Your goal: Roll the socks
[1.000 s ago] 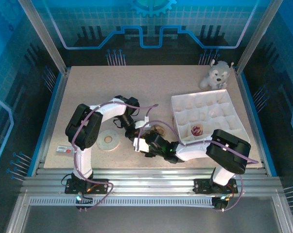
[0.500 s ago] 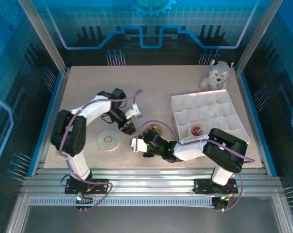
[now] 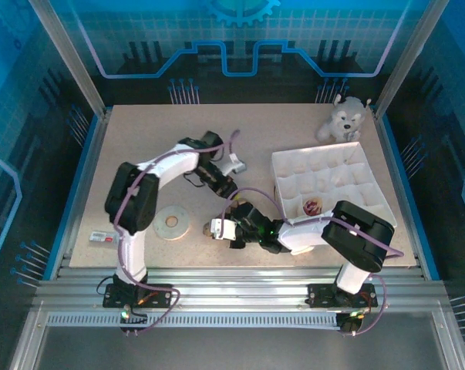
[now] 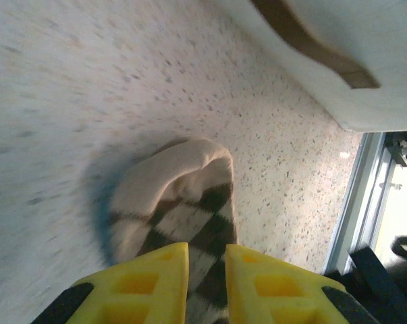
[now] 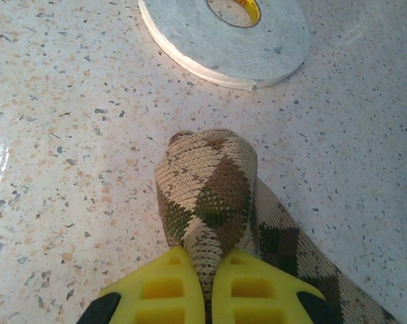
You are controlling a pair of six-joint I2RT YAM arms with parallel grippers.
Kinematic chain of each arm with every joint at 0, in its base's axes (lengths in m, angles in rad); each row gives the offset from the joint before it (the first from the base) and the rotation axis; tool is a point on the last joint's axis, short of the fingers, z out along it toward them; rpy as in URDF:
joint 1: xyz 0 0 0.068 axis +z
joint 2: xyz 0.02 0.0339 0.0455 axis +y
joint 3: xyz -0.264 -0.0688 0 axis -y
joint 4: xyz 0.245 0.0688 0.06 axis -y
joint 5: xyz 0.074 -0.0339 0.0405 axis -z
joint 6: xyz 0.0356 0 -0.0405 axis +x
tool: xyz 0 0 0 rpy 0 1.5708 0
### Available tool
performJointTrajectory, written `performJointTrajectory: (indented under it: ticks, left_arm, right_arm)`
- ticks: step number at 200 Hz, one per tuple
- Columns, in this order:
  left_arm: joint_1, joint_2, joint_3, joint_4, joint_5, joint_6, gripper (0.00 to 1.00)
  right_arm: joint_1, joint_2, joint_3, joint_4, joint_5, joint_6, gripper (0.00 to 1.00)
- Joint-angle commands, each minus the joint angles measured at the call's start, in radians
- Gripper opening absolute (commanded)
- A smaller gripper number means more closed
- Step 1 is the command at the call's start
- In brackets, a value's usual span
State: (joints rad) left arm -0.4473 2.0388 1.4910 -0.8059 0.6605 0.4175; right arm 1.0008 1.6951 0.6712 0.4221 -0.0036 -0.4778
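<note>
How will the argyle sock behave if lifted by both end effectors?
Probably floppy: the argyle sock folds into a soft hump ahead of the right end effector pinching it, so unheld parts should sag. Likely light, since its thin knit squeezes nearly flat in the right end effector. The fuzzy knit looks grippy, so it should drag rather than slide.

Top view: bright, even overhead light on the speckled beige stone-look worktop (image 3: 139,139), heavy blue cast from the blue panel walls (image 3: 32,85), soft shadows under the white robot arms (image 3: 161,171). Left wrist: motion blur across worktop, worst at left; brown-and-tan argyle knit sock (image 4: 183,196) throws a dark shadow leftward; middle of right edge blown out. Right wrist: sharp, white glare patch at left edge, knit crisp.
</note>
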Motion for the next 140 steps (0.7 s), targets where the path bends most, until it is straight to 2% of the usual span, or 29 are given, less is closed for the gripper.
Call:
performJointTrajectory:
  ticks: [1, 31, 59, 92, 117, 140]
  left_arm:
    - [-0.057, 0.070, 0.024, 0.023, 0.041, -0.096, 0.19]
    - [-0.073, 0.163, 0.052, 0.013, 0.032, -0.140, 0.15]
    - [-0.045, 0.218, 0.071, 0.002, -0.099, -0.243, 0.13]
    - [0.038, 0.200, 0.005, 0.077, -0.210, -0.414, 0.13]
    - [0.079, 0.174, -0.034, 0.097, -0.290, -0.477, 0.13]
    - [0.104, 0.153, -0.060, 0.129, -0.292, -0.495, 0.13]
  right_arm:
    - [-0.019, 0.037, 0.031, -0.074, -0.075, -0.044, 0.00]
    - [-0.041, 0.035, 0.052, -0.106, -0.098, -0.072, 0.00]
    - [-0.053, 0.030, 0.049, -0.118, -0.095, -0.063, 0.00]
    - [-0.053, 0.023, 0.058, -0.147, -0.072, -0.020, 0.00]
    - [-0.053, 0.008, 0.060, -0.195, -0.063, 0.015, 0.00]
    - [-0.057, 0.021, 0.113, -0.302, -0.068, 0.043, 0.00]
